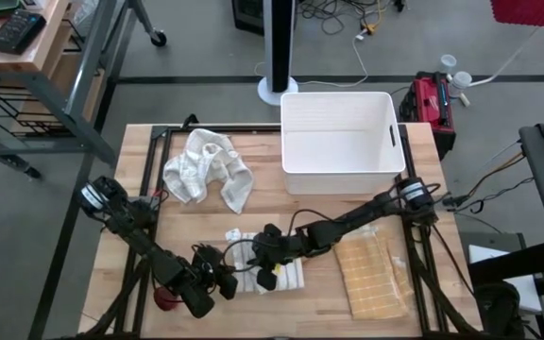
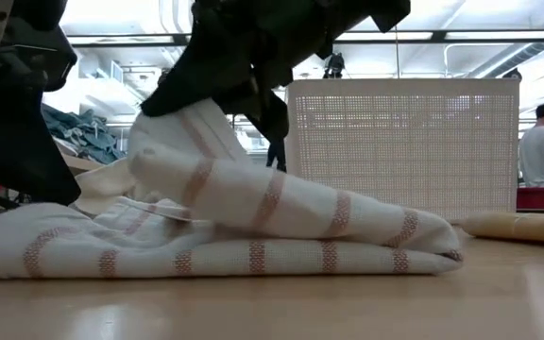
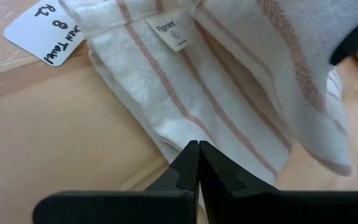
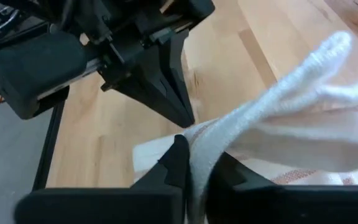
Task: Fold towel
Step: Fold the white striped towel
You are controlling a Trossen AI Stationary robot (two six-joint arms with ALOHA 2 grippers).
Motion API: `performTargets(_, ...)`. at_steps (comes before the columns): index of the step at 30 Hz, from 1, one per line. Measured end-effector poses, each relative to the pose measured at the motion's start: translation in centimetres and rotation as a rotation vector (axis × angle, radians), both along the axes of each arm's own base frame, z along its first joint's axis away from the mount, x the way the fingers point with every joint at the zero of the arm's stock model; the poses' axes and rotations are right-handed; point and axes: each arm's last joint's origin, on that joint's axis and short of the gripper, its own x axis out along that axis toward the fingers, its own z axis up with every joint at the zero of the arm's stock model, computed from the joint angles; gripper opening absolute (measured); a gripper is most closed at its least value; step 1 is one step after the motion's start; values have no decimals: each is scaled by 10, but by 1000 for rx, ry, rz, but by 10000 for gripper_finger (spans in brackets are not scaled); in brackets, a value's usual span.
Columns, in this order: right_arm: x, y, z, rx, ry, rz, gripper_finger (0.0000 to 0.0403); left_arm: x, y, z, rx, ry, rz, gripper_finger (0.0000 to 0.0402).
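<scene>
A white plastic bin [image 1: 343, 142] and crumpled white cloth [image 1: 208, 168] sit behind. The right gripper [image 4: 194, 163] pinches the striped white towel [image 1: 270, 266]; the closed left gripper [image 3: 199, 157] touches its edge.

White bin [image 1: 343, 142] blocks table's far side; crumpled cloth [image 1: 208, 168] beside it. Yellow cloth [image 1: 374, 276] fills right edge. Both arms crowd striped towel [image 1: 272, 269]. Bare wood at left edge.

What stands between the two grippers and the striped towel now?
Nothing visible does. The right gripper is shut on the striped towel, and the left gripper, shut, is at the towel's edge.
</scene>
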Motion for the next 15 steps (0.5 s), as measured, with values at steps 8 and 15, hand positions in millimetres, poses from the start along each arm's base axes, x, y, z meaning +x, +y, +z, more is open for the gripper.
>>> performTargets(8, 1, -1, 2, 2, -5, -3, 114, 2, -2, 2, -2, -39, 5, 0)
performTargets(15, 1, -2, 1, -2, 7, -2, 179, 1, -4, 6, -10, -65, 0, 0)
